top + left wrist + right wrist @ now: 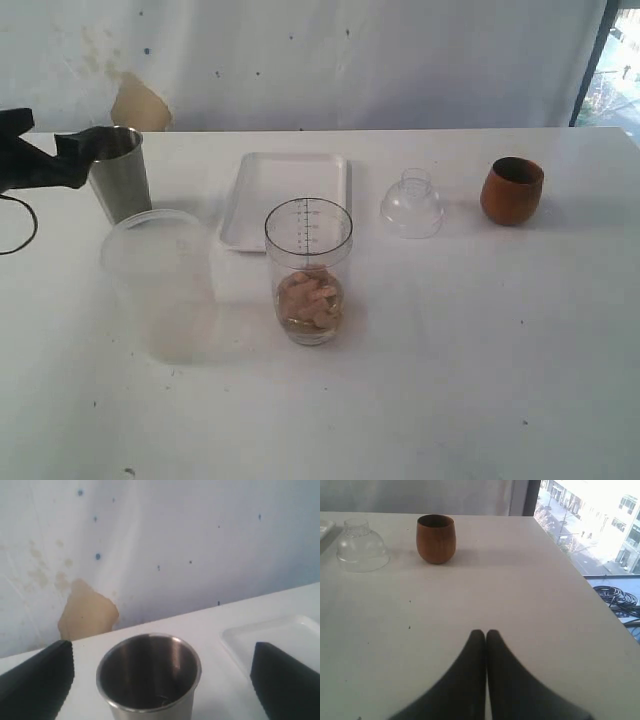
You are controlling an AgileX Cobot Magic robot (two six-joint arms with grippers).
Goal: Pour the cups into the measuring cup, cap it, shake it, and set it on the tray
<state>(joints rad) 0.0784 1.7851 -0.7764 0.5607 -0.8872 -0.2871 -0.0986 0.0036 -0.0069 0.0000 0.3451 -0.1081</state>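
Steel tumbler (149, 672) between spread left gripper (162, 652) fingers, seemingly untouched; right gripper (485, 634) fingers pressed together, empty.

Overall light: bright, even daylight over the white surface (500, 380).
Source: a window (612, 70) at the right edge of the exterior view; in the right wrist view the street outside is washed out to near white.
Shadows: soft and pale grey, beside the frosted tub (160, 275), the measuring cup (308, 270) and the wooden cup (435, 538).
Reflections: dull vertical streaks inside the steel tumbler (149, 672).
Focus: the left pincer (161, 655) is two dark smeared shapes close to the lens; the right pincer (485, 635) is a black, soft-edged wedge.
Sharpness: the exterior view is slightly grainy.
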